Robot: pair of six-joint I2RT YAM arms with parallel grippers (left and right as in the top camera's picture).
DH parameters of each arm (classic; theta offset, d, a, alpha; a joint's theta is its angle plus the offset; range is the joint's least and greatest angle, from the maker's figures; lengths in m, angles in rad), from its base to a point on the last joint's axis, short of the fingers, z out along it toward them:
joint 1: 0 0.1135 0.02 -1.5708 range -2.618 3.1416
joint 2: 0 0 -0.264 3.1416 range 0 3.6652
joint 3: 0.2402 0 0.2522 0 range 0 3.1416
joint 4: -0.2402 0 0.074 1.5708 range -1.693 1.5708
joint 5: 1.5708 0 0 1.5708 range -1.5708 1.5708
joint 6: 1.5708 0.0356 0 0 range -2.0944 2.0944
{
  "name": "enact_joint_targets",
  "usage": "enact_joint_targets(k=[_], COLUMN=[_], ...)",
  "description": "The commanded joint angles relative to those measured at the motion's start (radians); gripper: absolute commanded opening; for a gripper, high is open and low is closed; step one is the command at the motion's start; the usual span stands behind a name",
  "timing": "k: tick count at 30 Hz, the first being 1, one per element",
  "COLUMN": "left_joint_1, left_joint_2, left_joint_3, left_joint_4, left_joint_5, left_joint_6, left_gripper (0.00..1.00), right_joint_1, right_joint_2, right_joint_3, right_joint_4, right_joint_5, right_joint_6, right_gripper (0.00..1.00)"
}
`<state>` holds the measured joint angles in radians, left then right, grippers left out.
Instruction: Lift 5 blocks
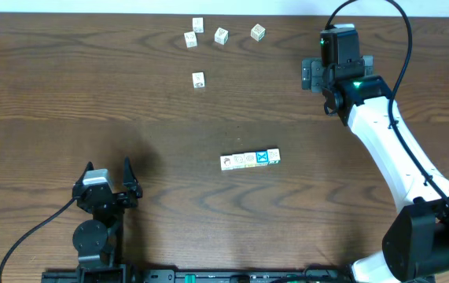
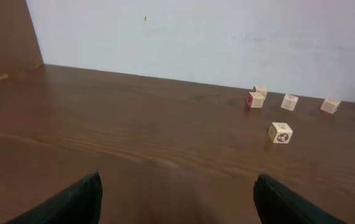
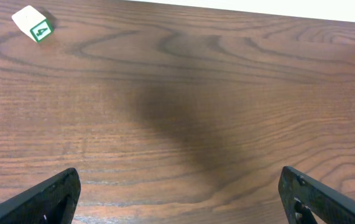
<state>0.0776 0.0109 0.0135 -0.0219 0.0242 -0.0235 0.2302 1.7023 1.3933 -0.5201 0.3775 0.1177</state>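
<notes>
Showing left gripper [image 1: 108, 169] tucked at near edge, right gripper [image 1: 312, 75] stretched far-right, both gaping, clutching nothing. Lying in one touching row at centre of wood-grain table [image 1: 130, 102]: blocks [image 1: 250, 159], five small matte printed cubes.

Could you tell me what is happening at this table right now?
Nothing is being held. The left gripper sits open at the near left of the table, the right gripper open at the far right. The five blocks lie in a row mid-table, away from both grippers. Five other cubes are scattered further back.
</notes>
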Motion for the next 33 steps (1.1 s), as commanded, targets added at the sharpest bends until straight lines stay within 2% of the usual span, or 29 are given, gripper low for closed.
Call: enact_joint_targets(k=[1, 19, 24, 28, 31, 33], left_joint_1=[0.003, 0.003, 0.003, 0.003, 0.003, 0.003], left_joint_2=[-0.005, -0.005, -0.005, -0.005, -0.005, -0.005], left_joint_3=[-0.009, -0.009, -0.009, -0.009, -0.009, -0.009], left_joint_4=[-0.049, -0.049, -0.049, -0.049, -0.049, -0.049], left_joint_5=[-0.009, -0.009, -0.009, -0.01, -0.01, -0.009], left_joint_6=[-0.034, -0.034, -0.034, -0.034, -0.034, -0.034], left_gripper=[0.78, 0.79, 0.79, 0.79, 0.79, 0.79], right_joint_1=[-0.001, 0.008, 0.104, 0.185, 0.152, 0.079], right_joint_2=[-0.008, -0.039, -0.212, -0.408, -0.573, -0.71], right_joint_3=[0.012, 0.011, 0.011, -0.002, -0.087, -0.225], right_joint_4=[0.0, -0.02, -0.158, -0.164, -0.083, 0.045], right_joint_5=[0.01, 0.01, 0.013, 0.088, 0.044, -0.081], right_joint_6=[0.0, 0.0, -0.003, -0.089, -0.088, -0.088], right_gripper=[0.99, 0.99, 0.99, 0.99, 0.99, 0.99])
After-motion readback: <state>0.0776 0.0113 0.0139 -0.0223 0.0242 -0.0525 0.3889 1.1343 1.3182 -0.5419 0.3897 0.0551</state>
